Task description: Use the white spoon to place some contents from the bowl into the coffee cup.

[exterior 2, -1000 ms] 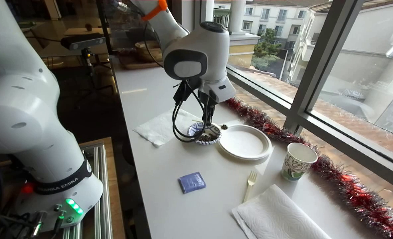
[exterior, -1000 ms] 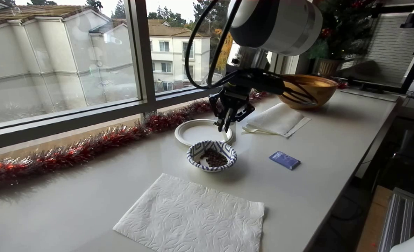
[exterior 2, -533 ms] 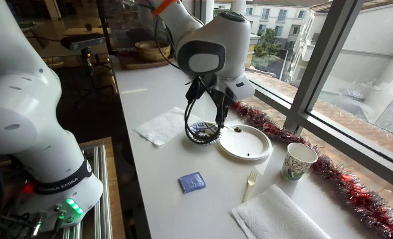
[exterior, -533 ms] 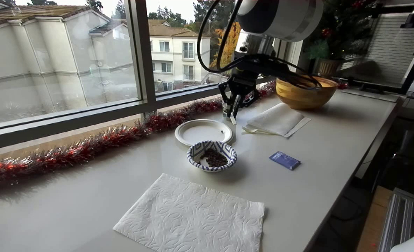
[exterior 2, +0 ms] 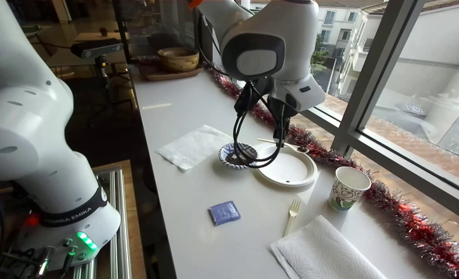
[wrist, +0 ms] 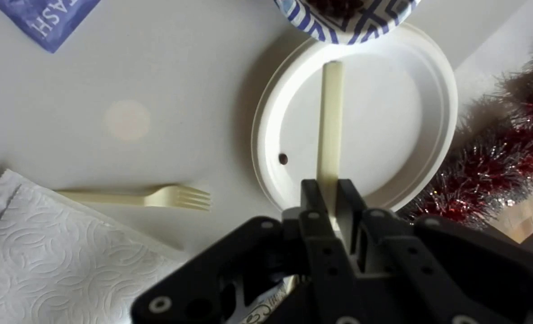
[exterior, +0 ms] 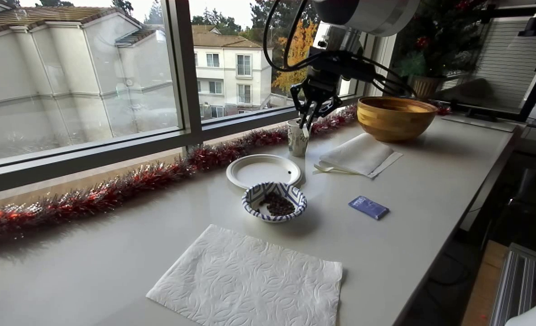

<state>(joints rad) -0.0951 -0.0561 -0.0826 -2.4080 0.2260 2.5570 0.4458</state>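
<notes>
Pale tabletop (exterior 2: pixel 190 248) — one fork (wrist: pixel 156 199), one packet (exterior 2: pixel 224 212), one patterned bowl (exterior: pixel 273 218), one cup (exterior 2: pixel 346 193) — gripper (wrist: pixel 327 185) pinching one white spoon (wrist: pixel 331 121).

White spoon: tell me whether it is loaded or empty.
Loaded: the white spoon holds dark contents, seen in an exterior view; how full, I cannot tell.

Long daylit white table (exterior: pixel 100 271), grey-framed windows (exterior: pixel 184 68) alongside, pale buildings (exterior: pixel 64 72) outside

Cream fork (wrist: pixel 158 197) lies at edge of folded paper towel (wrist: pixel 55 261); blue sachet (exterior 2: pixel 224 212), flat; white plate (wrist: pixel 379 117) and wooden bowl (exterior: pixel 397 124), upright; tinsel garland (exterior: pixel 159 175) along window (exterior: pixel 185 81).
</notes>
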